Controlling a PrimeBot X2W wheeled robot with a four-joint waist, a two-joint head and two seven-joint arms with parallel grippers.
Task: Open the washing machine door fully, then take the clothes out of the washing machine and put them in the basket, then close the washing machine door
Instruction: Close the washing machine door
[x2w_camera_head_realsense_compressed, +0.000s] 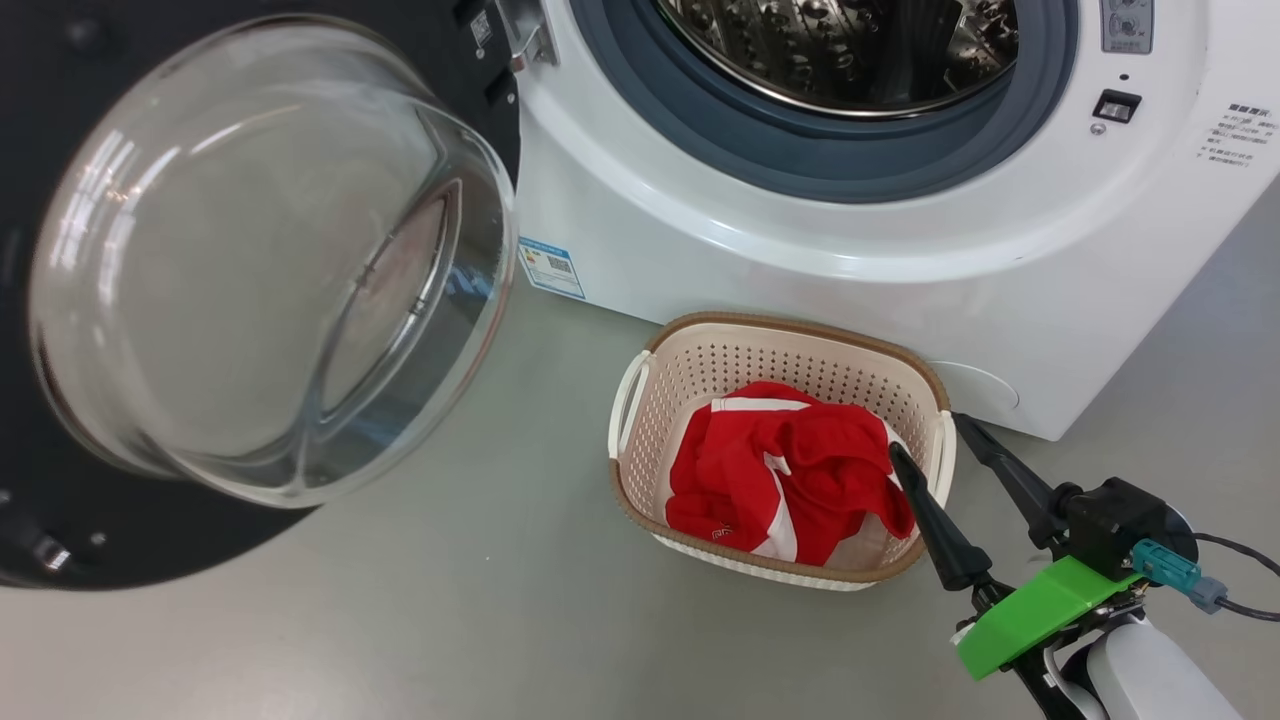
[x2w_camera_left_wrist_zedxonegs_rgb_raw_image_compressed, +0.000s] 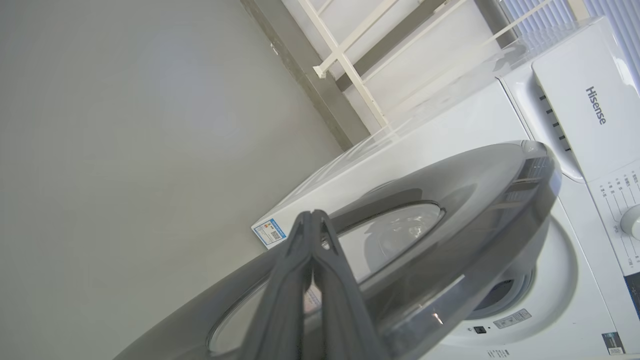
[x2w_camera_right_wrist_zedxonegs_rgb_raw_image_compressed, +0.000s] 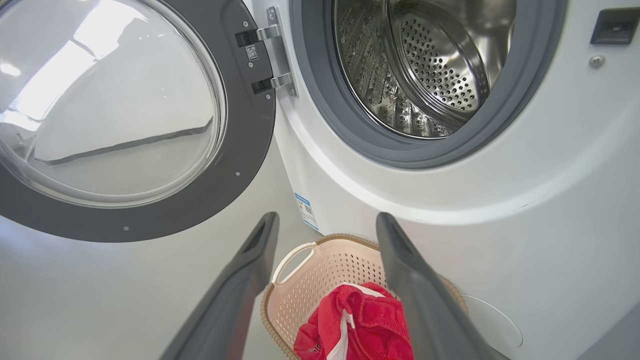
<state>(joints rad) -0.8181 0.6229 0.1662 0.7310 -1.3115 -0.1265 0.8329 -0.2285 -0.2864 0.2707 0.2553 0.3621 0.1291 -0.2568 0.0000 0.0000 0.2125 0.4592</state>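
Clothes (x2w_camera_head_realsense_compressed: 780, 470) in basket (x2w_camera_head_realsense_compressed: 790, 340)

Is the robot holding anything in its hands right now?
No. The right gripper is open by the basket, where the clothes lie loose; the left gripper is shut on nothing.

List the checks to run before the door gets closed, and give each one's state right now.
1. Drum emptied: ok, no clothes in the part that shows.
2. Clothes in the basket: ok.
3. Right tool open and holding nothing: ok.
4. Left tool shut, at the outer face of the door: ok; whether it touches, cannot tell.
5. Door's swing clear of the right tool and basket: cannot tell; both sit in front of the washing machine.
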